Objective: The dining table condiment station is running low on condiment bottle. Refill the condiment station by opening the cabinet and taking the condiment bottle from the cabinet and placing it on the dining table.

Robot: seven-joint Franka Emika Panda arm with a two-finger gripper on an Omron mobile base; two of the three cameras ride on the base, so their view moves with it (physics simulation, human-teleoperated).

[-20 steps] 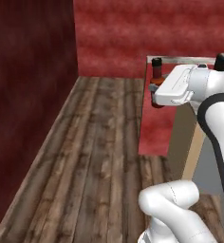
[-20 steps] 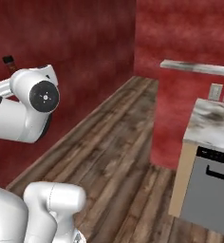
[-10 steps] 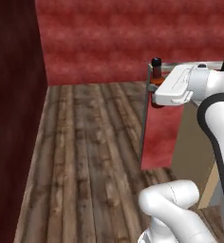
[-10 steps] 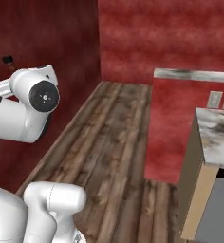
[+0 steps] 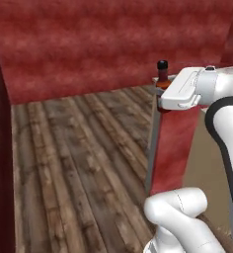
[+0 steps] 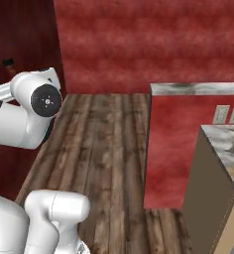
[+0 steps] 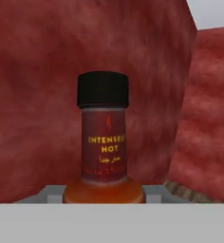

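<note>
Left base view: the small dark-red condiment bottle with its round black cap is held upright at the left end of the white hand of the arm, its lower body hidden behind the hand. The hand is raised beside a narrow red-faced partition with a grey edge. Plank floor of dark brown wood, grain running away toward a mottled red back wall.

Right base view: from this side the same red partition carries a thin marble cap, white-grey with dark veining. A second marble-topped counter with a tan side panel sits to its right, and two pale wall sockets are set in the red face above it. A small dark cap with a reddish neck peeks over the arm's white shoulder at far left.

Hand view: the bottle is seen close and centred, with a glossy cylindrical neck, a dark label reading "INTENSELY HOT" in yellow and an orange-red shoulder flaring at the base. Grey finger pads flank the shoulder on both sides, touching it. The gripper is clamped on the bottle, holding it upright in the air against the red wall.
</note>
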